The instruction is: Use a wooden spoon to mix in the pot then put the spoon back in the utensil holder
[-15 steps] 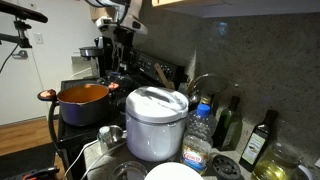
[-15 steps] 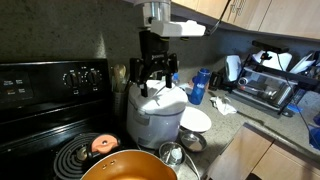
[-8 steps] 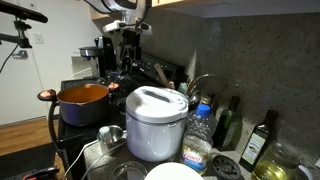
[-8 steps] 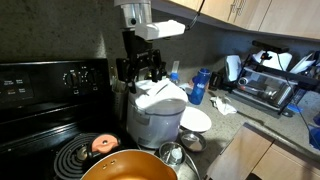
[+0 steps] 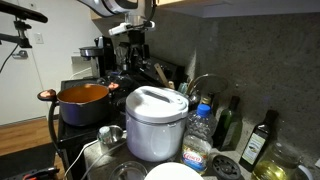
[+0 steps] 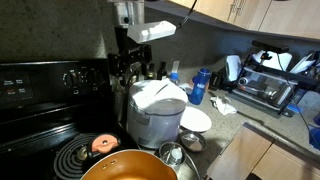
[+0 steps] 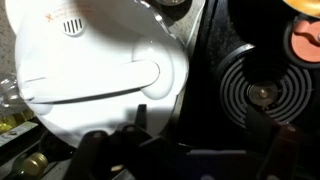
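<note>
The pot (image 5: pixel 83 98) is wide, round and orange-red, with a darker lower body. It stands mouth up, its dark handle pointing left in an exterior view. The gripper (image 5: pixel 133 58) hangs spread and empty.

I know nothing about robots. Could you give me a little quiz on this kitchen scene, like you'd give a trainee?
1. True or false: the gripper is holding a spoon.
2. The pot on the stove is: A white, B orange, C steel.
3. What fills most of the wrist view?
Key: 1 false, its jaws stand open with nothing between them. 2 B. 3 the white cooker.
</note>
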Available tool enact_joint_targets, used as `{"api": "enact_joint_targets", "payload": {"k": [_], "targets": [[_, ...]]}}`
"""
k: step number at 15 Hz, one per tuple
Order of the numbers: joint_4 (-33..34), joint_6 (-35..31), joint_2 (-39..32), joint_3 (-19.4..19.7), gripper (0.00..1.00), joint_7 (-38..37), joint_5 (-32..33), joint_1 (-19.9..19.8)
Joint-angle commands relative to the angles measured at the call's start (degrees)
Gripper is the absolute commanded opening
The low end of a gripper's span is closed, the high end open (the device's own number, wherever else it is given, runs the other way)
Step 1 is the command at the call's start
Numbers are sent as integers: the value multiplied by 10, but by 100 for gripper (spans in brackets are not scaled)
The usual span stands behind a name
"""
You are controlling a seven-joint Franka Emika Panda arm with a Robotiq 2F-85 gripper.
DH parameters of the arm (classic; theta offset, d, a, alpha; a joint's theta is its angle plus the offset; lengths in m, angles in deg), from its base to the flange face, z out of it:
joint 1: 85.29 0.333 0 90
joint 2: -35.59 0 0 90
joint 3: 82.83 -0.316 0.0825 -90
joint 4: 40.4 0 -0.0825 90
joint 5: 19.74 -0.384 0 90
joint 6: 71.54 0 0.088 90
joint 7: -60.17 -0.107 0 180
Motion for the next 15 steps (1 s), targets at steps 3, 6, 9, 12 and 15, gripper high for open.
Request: {"api": "enact_joint_targets", "payload": {"k": [3,6,9,12,15], "targets": [[-6,-93,-5,23,100,-88,-8,16],[-11,-133,-10,30,100,-171,-8,21],[-17,-160,-13,42,100,-257,5,33],[-24,-178,-10,51,100,-332,16,42],[-25,-192,-11,56,100,-396,34,49]]}}
